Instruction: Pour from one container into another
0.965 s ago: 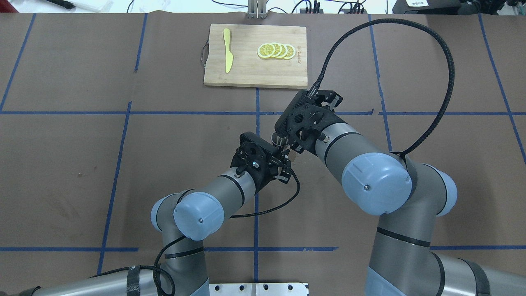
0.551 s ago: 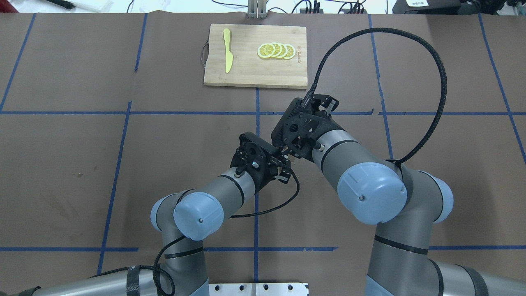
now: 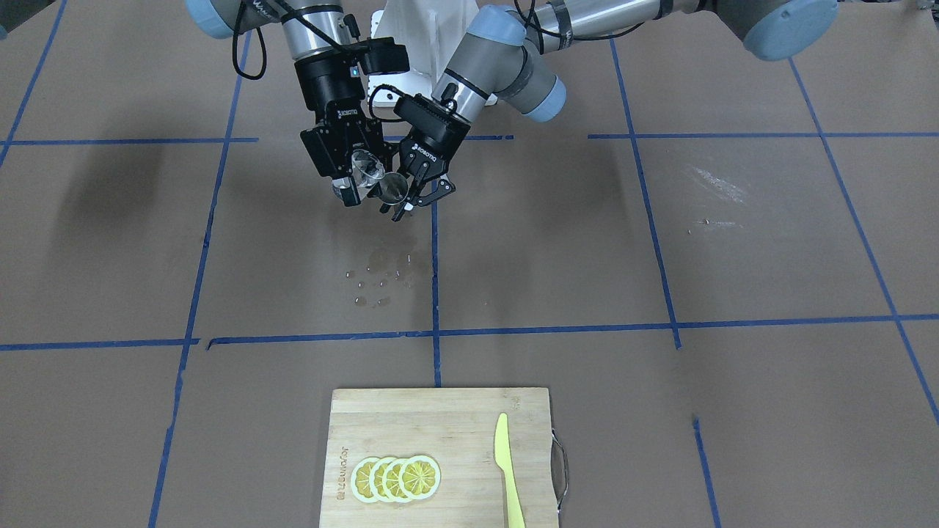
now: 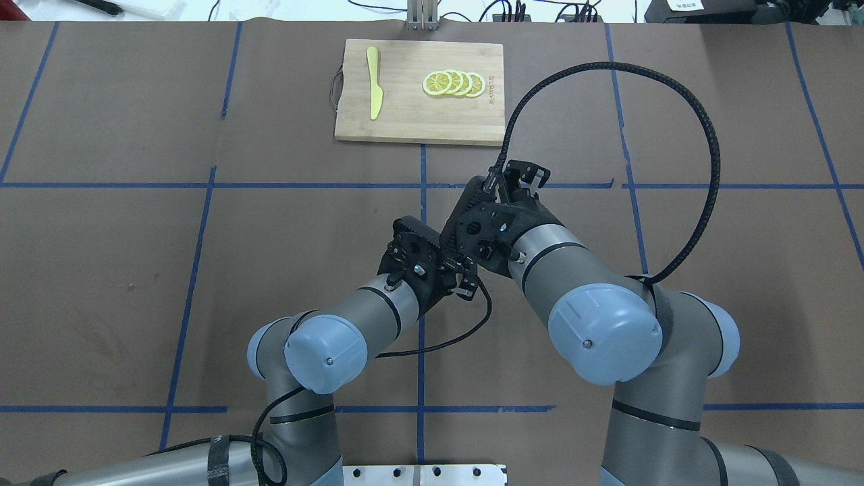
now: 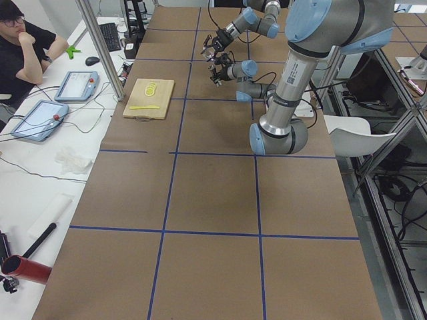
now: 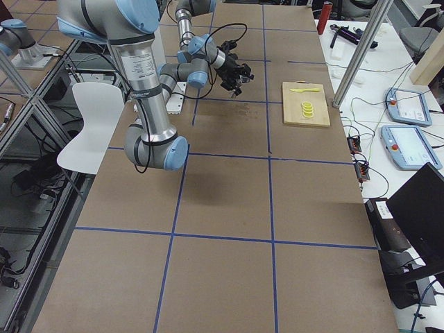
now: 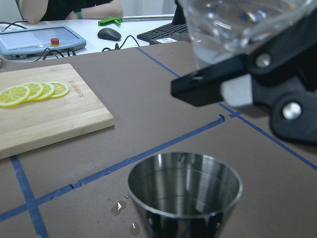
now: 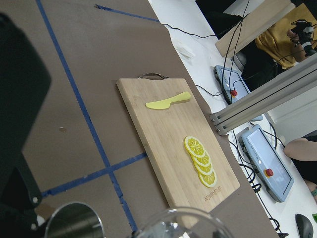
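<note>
Right jaws clenched on glass [image 7: 233, 25], left jaws grasping jigger [image 7: 184, 191]; both held off tabletop [image 3: 660, 242] near its middle. Jigger roughly upright, mouth up. Glass higher, just right-far of jigger mouth, apart, seems tipped toward it; lip probably needs to come over mouth before tipping further. Counts: one glass, one jigger, one board [image 3: 440, 422], four lemon slices [image 3: 396, 478], one knife [image 3: 506, 469]. Several drops [image 3: 381, 282] on tabletop.

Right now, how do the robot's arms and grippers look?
The left arm and right arm are grey tubes with blue joint caps. The left gripper and right gripper are black with white Robotiq lettering; black braided cables leave both wrists.
</note>
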You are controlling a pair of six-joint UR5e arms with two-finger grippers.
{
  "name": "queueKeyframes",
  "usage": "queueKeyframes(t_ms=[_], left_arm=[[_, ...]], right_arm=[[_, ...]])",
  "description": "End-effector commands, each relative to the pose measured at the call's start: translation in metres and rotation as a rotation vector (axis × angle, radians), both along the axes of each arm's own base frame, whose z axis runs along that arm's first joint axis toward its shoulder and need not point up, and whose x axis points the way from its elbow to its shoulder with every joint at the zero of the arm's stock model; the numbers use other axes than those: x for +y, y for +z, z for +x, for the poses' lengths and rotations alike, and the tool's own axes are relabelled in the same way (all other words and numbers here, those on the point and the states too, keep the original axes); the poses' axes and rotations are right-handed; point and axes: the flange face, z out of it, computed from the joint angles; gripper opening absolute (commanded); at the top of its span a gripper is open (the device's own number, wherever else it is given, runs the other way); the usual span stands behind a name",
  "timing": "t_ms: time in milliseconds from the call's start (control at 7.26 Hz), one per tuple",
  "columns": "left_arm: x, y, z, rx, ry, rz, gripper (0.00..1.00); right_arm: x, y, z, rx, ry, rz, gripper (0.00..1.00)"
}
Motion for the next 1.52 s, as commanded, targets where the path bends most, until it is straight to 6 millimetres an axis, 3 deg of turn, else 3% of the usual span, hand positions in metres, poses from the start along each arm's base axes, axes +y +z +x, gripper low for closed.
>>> queueKeyframes(t_ms=[0,1378], left_arm=[[0.0,0.0,0.0,0.0,0.0,0.0,0.0],[-0.001,0.0,-0.0006,0.0,-0.002,0.0,0.0]], right_arm=[[0.0101,-0.0009,-0.0072,0.072,0.012,0.054,0.0],[0.0119,-0.0044,-0.0087,0.219,0.035,0.158,0.0]])
